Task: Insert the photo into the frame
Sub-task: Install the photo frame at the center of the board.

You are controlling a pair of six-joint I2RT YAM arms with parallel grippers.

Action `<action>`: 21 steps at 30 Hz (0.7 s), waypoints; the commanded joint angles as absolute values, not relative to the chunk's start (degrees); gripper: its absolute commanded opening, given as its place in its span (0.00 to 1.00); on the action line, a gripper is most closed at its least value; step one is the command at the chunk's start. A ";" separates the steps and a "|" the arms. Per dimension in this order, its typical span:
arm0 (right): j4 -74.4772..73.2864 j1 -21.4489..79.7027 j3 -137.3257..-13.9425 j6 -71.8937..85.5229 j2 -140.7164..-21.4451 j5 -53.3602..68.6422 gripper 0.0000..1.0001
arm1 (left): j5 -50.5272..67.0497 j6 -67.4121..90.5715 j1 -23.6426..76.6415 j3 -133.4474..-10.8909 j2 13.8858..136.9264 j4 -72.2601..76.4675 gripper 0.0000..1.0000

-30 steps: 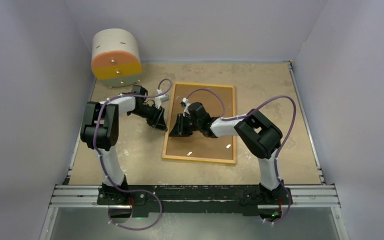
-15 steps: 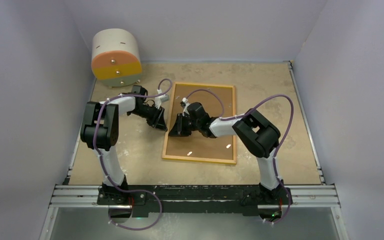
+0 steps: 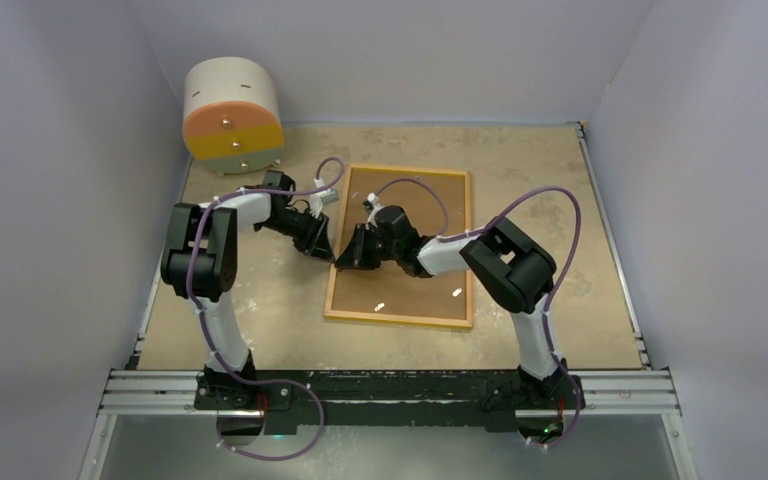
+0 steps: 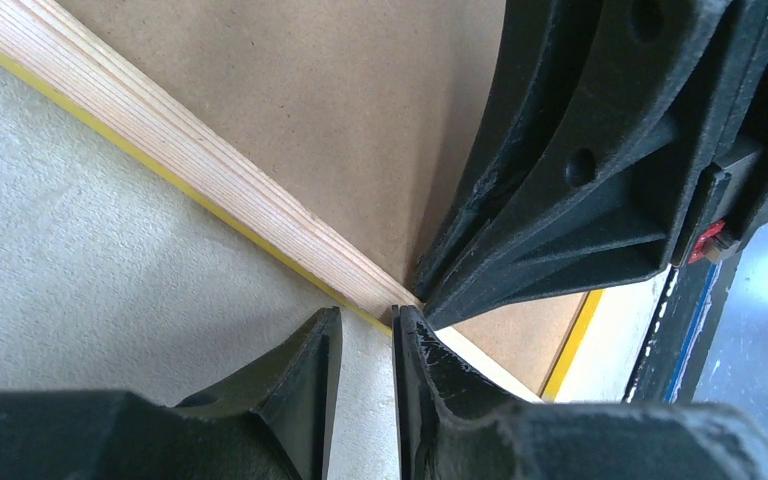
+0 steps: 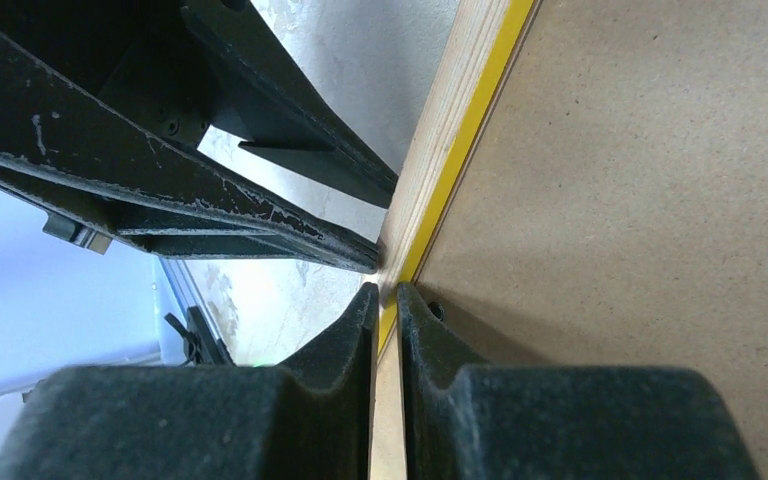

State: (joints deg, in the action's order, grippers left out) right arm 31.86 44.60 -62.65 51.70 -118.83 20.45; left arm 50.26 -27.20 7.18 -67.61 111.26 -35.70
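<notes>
The frame [image 3: 400, 318] lies back-up on the table, its wood-coloured rim around the brown backing board [image 3: 410, 285]. The photo is not in view. My right gripper [image 3: 344, 264] is at the middle of the frame's left rim. In the right wrist view [image 5: 387, 293] its fingers straddle the rim [image 5: 450, 130], one outside and one on the backing board [image 5: 640, 200], nearly closed on it. My left gripper [image 3: 328, 252] is just outside the same rim. In the left wrist view [image 4: 367, 325] its fingers stand a narrow gap apart, empty, tips against the rim [image 4: 210, 165].
A round cream drawer unit [image 3: 232, 118] with an orange and yellow front stands at the back left. The two grippers nearly touch tip to tip; the right fingers [image 4: 580, 200] fill the left wrist view. Grey walls enclose the table.
My right gripper has slid a little left to the frame's left rim, closer to the left gripper. The left arm and the frame have hardly moved.
</notes>
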 commanded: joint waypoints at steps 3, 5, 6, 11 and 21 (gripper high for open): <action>33.32 44.52 -60.18 53.06 -115.63 20.28 0.13 | 48.49 -29.79 7.03 -66.96 111.10 -36.46 0.26; 33.32 44.43 -59.42 52.18 -113.02 20.13 0.15 | 48.31 -29.79 6.94 -67.06 110.77 -36.50 0.26; 33.24 44.35 -59.11 51.91 -111.98 20.17 0.15 | 48.19 -29.78 6.94 -67.13 110.63 -36.41 0.26; 32.93 44.12 -57.74 50.75 -107.78 20.47 0.19 | 48.11 -29.54 6.86 -67.32 110.57 -36.36 0.25; 34.11 44.26 -53.76 52.24 -111.15 18.63 0.23 | 48.75 -29.53 6.86 -67.24 110.23 -36.30 0.21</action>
State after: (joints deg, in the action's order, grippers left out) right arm 33.12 44.29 -55.09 51.92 -108.92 20.16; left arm 50.65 -27.24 7.14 -67.61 111.20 -36.10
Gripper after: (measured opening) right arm 0.221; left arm 0.224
